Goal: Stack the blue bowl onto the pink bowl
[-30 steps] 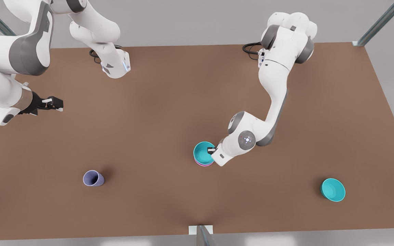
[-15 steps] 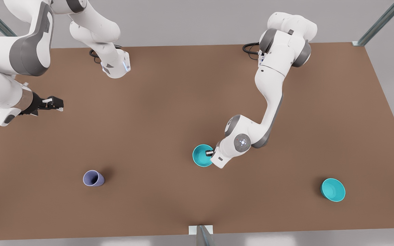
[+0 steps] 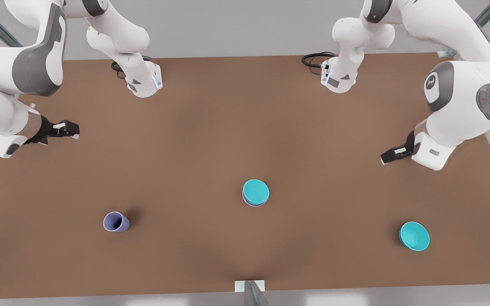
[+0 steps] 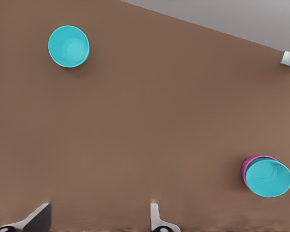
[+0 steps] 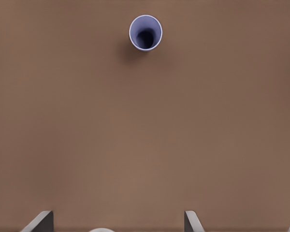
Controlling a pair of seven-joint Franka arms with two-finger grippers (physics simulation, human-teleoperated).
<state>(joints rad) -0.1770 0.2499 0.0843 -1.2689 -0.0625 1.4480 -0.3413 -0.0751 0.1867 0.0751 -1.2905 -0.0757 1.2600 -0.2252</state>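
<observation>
Tabletop (image 3: 211, 127), brown and wide, is carrying everything we are seeing. Our left arm is hanging folded over the front view's right edge, left gripper (image 3: 391, 155) raised with fingers (image 4: 156, 216) spread apart and holding nothing. Our right arm is waiting at the front view's left, right gripper (image 3: 67, 128) spread too. The blue bowl (image 3: 256, 191) is sitting nested in the pink bowl (image 3: 247, 202) mid-table, well apart from both pincers. A second teal bowl (image 3: 414, 236) is lying nearer the left gripper, a lavender cup (image 3: 115, 222) nearer the right.
</observation>
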